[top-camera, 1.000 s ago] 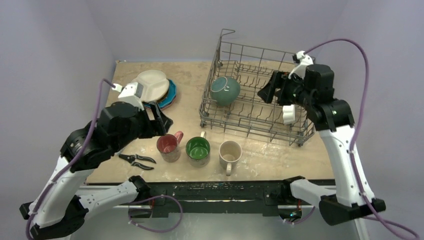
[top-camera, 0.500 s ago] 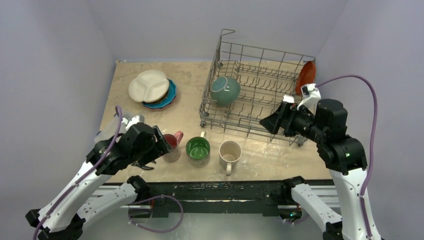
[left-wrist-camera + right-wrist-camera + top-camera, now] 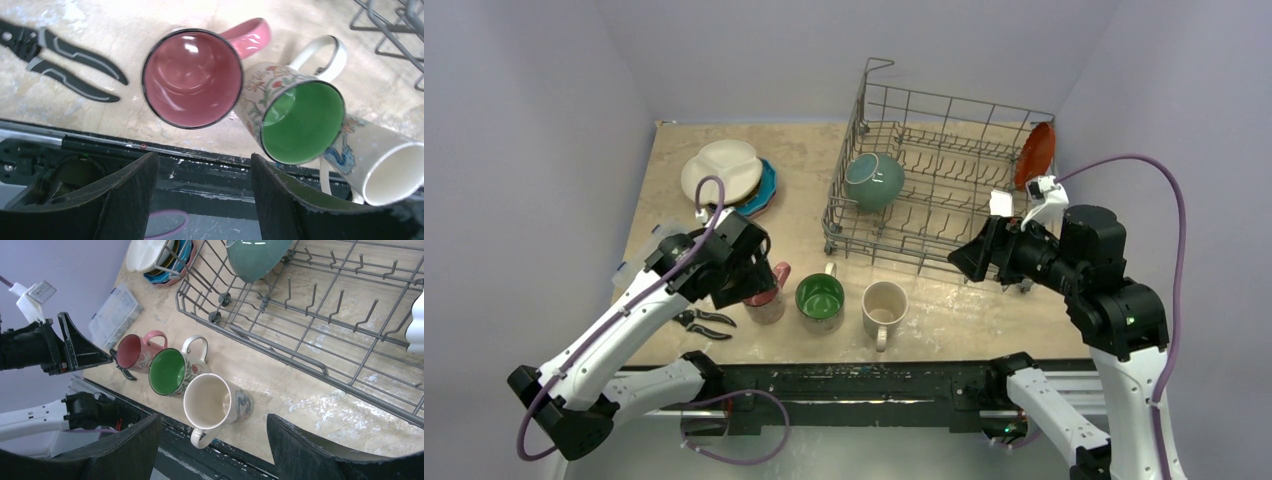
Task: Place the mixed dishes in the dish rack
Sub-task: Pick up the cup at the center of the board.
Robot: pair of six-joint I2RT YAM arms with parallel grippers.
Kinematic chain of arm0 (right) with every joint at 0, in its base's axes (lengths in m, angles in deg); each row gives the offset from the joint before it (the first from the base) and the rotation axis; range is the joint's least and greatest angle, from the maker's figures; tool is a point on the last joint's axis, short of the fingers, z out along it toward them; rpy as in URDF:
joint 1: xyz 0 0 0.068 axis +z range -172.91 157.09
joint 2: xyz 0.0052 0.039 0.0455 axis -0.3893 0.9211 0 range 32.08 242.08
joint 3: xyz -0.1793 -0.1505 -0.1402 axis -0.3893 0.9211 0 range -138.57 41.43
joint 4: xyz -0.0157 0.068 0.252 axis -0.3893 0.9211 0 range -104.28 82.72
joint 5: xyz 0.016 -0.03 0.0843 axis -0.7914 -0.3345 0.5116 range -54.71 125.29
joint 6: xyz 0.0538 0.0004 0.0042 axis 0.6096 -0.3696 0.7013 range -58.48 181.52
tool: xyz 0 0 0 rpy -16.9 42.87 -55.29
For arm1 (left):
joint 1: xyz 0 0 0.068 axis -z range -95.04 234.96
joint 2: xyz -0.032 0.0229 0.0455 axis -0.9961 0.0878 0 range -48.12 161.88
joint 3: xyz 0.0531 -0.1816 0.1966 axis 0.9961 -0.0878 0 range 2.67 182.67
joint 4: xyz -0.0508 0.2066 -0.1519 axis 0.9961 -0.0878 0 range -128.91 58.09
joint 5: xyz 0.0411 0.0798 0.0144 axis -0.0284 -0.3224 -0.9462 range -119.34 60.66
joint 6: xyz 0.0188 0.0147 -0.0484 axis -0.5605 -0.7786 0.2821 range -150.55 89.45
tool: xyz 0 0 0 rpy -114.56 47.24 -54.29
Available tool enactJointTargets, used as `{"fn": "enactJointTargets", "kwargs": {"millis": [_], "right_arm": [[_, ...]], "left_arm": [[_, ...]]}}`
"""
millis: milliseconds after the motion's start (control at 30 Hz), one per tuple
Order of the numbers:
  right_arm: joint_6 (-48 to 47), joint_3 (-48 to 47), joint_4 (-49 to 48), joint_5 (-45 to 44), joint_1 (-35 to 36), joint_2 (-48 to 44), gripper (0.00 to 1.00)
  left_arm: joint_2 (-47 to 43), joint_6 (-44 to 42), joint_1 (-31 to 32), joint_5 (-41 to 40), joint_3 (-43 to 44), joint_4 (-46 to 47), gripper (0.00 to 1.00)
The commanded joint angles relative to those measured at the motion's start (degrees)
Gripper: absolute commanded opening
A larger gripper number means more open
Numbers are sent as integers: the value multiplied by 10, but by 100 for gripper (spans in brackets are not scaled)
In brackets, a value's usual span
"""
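Note:
Three mugs stand in a row near the table's front edge: red mug point(image 3: 762, 290) point(image 3: 192, 77), green mug point(image 3: 820, 298) point(image 3: 302, 122) and cream mug point(image 3: 885, 305) point(image 3: 215, 401). My left gripper point(image 3: 752, 268) point(image 3: 202, 156) hovers open just above and in front of the red mug, nothing between its fingers. My right gripper point(image 3: 972, 258) point(image 3: 214, 417) hangs open above the table in front of the dish rack point(image 3: 894, 235) point(image 3: 280, 342), looking down on the cream mug. In the rack are a teal bowl point(image 3: 873, 180), an orange plate point(image 3: 1035, 155) and a white dish point(image 3: 416, 322).
A white divided plate point(image 3: 722, 170) tops a stack with a blue plate point(image 3: 765, 190) at the back left. Black-handled pliers point(image 3: 699, 320) point(image 3: 65, 52) lie left of the red mug. A clear plastic box point(image 3: 116, 312) sits at the left table edge.
My left gripper has swung from between the plate stack and the red mug to over the red mug. My right gripper has drawn back out of the rack toward the front edge.

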Motion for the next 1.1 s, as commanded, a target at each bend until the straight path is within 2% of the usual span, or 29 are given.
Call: {"fn": "enactJointTargets", "kwargs": {"millis": [0, 67, 200, 300, 433, 567, 667, 833, 1067], "right_arm": [[-14, -12, -3, 11, 5, 2, 77], [-13, -2, -10, 11, 7, 1, 77], [-10, 15, -18, 12, 8, 0, 77], [-9, 14, -16, 11, 8, -2, 77], [-14, -9, 11, -12, 8, -3, 77], [-26, -36, 43, -47, 8, -5, 77], [-28, -52, 62, -56, 8, -9, 77], [-23, -54, 81, -67, 8, -21, 77], [-6, -51, 92, -73, 8, -32, 78]], "left_arm": [[18, -99, -2, 67, 43, 44, 64], [16, -111, -3, 121, 40, 84, 63], [10, -97, 23, 234, 9, 242, 65], [42, -73, 95, 222, 3, 330, 68], [151, -59, 162, 173, 56, 324, 65], [245, -112, 203, 105, 123, 305, 62], [307, -142, 213, 92, 178, 274, 59], [363, -170, 229, 65, 219, 238, 54], [394, -168, 245, 69, 216, 229, 48]]}}
